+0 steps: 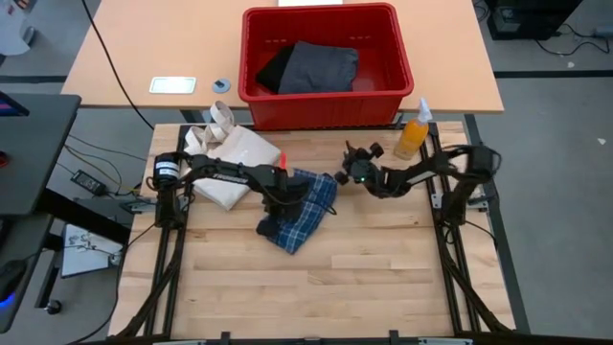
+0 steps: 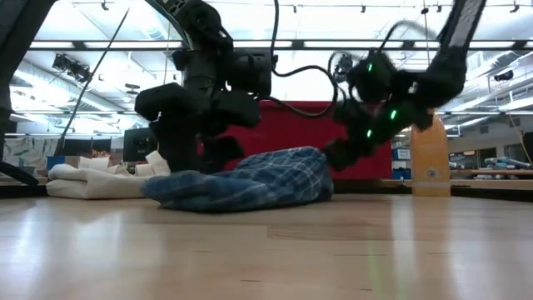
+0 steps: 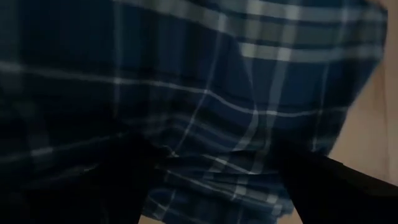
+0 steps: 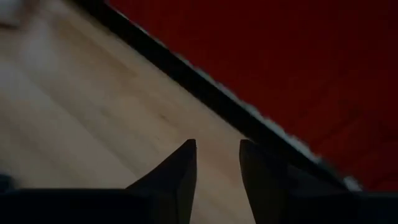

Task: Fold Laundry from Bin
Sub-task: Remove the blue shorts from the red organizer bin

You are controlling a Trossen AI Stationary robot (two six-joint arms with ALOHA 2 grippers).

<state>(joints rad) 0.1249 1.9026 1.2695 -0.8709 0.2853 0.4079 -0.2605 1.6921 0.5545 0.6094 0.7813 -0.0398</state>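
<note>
My left gripper [image 1: 280,199] is down on the plaid shirt [image 1: 299,216], fingers spread wide, the cloth bunched on the surface beneath it. My right gripper [image 4: 217,152] hangs just beyond the shirt's far edge, fingers a narrow gap apart, grasping nothing. Behind both sits the bin [image 1: 326,105] with dark garments [image 1: 311,67] inside.

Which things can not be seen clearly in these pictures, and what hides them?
- Blue-and-white plaid cloth shirt: in the high view the left hand and its arm cover part of it; the left wrist view is too close to show its shape.
- Garments in the large red plastic bin: the dark grey piece hides whatever lies beneath it.
- Orange plastic spray bottle: label too small to read.
- Right hand: blurred in the low view.
</note>
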